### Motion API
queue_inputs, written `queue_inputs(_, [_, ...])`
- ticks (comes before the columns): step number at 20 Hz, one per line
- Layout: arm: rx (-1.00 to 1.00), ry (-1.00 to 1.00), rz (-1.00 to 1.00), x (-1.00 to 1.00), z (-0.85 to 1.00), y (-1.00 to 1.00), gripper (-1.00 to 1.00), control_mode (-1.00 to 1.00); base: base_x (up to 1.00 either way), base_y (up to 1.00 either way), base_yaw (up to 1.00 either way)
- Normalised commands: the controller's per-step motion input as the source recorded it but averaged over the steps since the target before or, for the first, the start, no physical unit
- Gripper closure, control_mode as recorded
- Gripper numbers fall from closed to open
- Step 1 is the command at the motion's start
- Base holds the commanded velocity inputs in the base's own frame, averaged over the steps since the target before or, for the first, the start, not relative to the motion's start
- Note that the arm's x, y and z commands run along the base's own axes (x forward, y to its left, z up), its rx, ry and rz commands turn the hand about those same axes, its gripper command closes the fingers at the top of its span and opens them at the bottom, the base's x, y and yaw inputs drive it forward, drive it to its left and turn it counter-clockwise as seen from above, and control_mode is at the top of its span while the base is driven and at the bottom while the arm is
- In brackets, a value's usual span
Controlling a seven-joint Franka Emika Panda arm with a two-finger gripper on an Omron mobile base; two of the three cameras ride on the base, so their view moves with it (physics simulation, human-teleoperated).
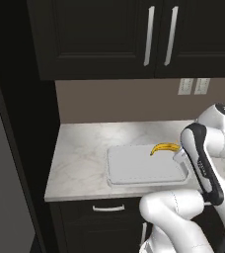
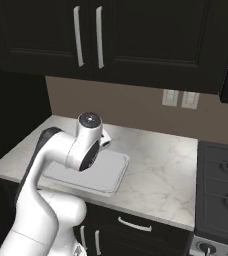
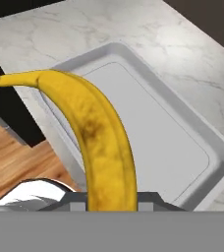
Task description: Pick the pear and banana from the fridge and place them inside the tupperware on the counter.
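Yellow banana (image 3: pixel 101 142) in the grip, carried out over the white tupperware (image 3: pixel 148 138), and the claw is pinched tight on its lower end, jaws held well apart by its thickness, the fruit curving up and away to its dark tip. In the left base view the banana (image 1: pixel 165 147) sits above the tray's far right corner, right by the rim, and that is the worry: let go here and it could catch the raised edge and roll out onto the marbled counter (image 1: pixel 85 148). It is held by one end only, so the long free end could also swing as the jaws part and tip it over the wall. A little more travel toward the tray's middle would settle that, I'd say. The tupperware (image 1: pixel 134 165) lies near the worktop's front edge, nothing in it that I can see. The arm (image 2: pixel 61 150) is folded up high, elbow raised, forearm reaching down over the tray, hand tilted downward
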Motion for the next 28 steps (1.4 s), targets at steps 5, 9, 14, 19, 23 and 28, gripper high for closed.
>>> queue_inputs(5, [-0.10,0.00,0.00,0.45,-0.38,0.00,1.00,-1.00,0.00,0.00,0.00])
queue_inputs(9, [-0.18,0.00,0.00,0.50,-0.41,0.06,1.00,-1.00,0.00,0.00,0.00])
queue_inputs(14, [-0.22,0.00,0.00,0.39,-0.44,0.11,1.00,-1.00,0.00,0.00,0.00])
queue_inputs(19, [-0.17,0.00,0.00,0.20,-0.39,0.13,1.00,-1.00,0.00,0.00,0.00])
queue_inputs(23, [-0.13,0.00,0.00,0.11,-0.33,0.13,1.00,-1.00,0.00,0.00,0.00])
queue_inputs(28, [-0.12,0.02,0.00,0.16,-0.32,0.11,1.00,-1.00,0.00,0.00,0.00])
